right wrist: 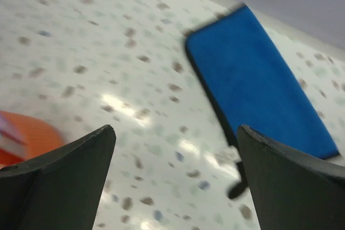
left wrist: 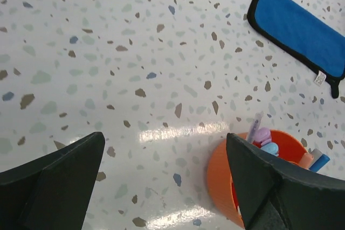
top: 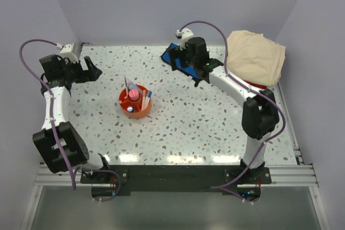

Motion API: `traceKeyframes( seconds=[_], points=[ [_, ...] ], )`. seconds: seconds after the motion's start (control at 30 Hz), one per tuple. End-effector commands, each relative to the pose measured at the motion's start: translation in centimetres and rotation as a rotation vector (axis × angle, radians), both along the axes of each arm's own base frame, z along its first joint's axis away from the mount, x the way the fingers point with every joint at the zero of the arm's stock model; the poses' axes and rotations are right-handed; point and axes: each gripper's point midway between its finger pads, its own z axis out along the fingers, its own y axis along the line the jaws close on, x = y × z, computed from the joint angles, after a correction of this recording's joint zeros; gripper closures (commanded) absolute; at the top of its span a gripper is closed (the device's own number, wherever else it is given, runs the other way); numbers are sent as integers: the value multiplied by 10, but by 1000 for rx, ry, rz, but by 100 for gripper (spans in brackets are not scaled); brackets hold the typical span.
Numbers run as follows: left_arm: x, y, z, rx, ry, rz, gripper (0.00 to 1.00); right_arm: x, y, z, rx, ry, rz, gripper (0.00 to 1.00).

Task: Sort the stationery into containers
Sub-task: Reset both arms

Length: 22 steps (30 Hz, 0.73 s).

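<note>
The orange tub (top: pixel 135 102) sits mid-counter (top: pixel 205 117) with a pink tube (top: pixel 133 95), a blue-capped marker (top: pixel 146 96) and a thin pen (top: pixel 126 83) standing in it. The left end effector (top: pixel 91 72) hovers to the tub's far left, well apart, fingers spread and holding nothing. The right end effector (top: pixel 183 60), likewise spread, hangs over the blue pouch (top: pixel 171 55), which lies flat to the tub's far right near the back wall. Its wrist view is blurred, but the fingers are clear of the pouch. Bare counter runs between tub and pouch. A cloth-draped basket (top: pixel 256 57) fills the corner farther right of the tub.
</note>
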Motion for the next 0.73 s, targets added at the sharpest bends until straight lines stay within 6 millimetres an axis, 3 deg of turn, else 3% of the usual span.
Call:
traceKeyframes(
  seconds=[0.0, 0.03, 0.1, 0.13, 0.2, 0.23, 0.27, 0.37, 0.4, 0.47, 0.6, 0.7],
  points=[
    [15, 16, 54, 133, -184, 10, 0, -1, -78, -26, -334, 91, -246, 1],
    [16, 20, 56, 155, -189, 20, 0, -5, -109, -32, -460, 129, -363, 1],
    [16, 23, 56, 193, -194, 18, 0, 1, -123, -22, -548, 123, -434, 1],
    [16, 25, 52, 203, -190, 19, 0, 0, -137, -32, -630, 143, -480, 1],
    [16, 26, 50, 215, -191, 18, 0, -3, -147, -38, -677, 148, -502, 1],
    [16, 26, 45, 214, -181, 22, 0, -3, -147, -29, -647, 127, -505, 1],
    [17, 26, 44, 213, -185, 27, 0, -7, -143, -40, -613, 161, -443, 1],
    [20, 22, 39, 187, -163, 34, 0, -17, -116, -33, -498, 194, -304, 1],
    [23, 15, 38, 186, -160, 19, 0, -15, -108, -21, -448, 193, -298, 1],
    [26, 12, 30, 195, -130, 19, 0, -13, -102, -19, -416, 207, -295, 1],
    [32, -1, 13, 236, -71, 6, 0, -5, -79, 8, -325, 137, -207, 1],
    [36, 12, 5, 273, -38, 83, 0, -1, -66, 36, -244, 49, -159, 1]
  ],
)
